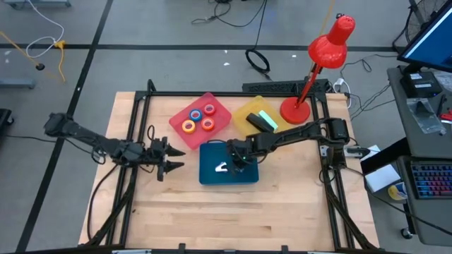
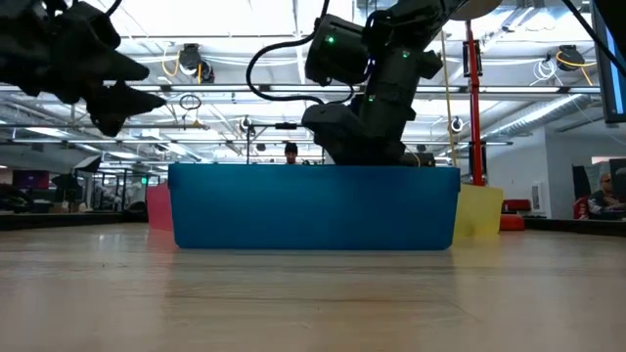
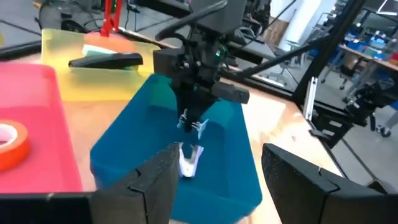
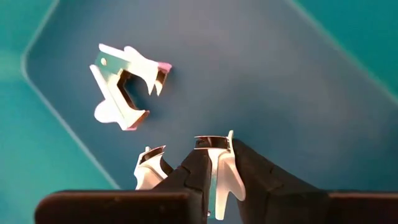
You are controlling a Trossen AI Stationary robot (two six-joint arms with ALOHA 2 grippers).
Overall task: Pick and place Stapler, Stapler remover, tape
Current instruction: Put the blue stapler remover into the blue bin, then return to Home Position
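On the left side of the tabletop (image 1: 176, 226), the left claw (image 1: 175, 156) hangs above the wood with its jaws apart and nothing between them, pointing toward the trays.

Next comes the pink square plastic tray (image 1: 219, 106) near the far edge, holding the small ring-shaped tape rolls (image 1: 200, 118) in blue, yellow, orange and red.

In the middle sits the blue rectangular plastic tray (image 1: 208, 173). The right claw (image 4: 214, 180) is down inside it, jaws nearly closed on a small silver metal staple remover (image 4: 219, 163). A second silver staple remover with pink-tipped grips (image 4: 127, 84) lies loose on the tray floor just beside it.

We judge these removers to be light, stiff and slick, with sharp prongs and a springy hinge. The best hold is across the flat grip wings, not the curved teeth, where pads could slide off.

Farther right, the yellow square plastic tray (image 1: 247, 109) holds a long black stapler (image 1: 262, 124). It looks heavier and rigid, so we would take it across its narrow body near the middle.
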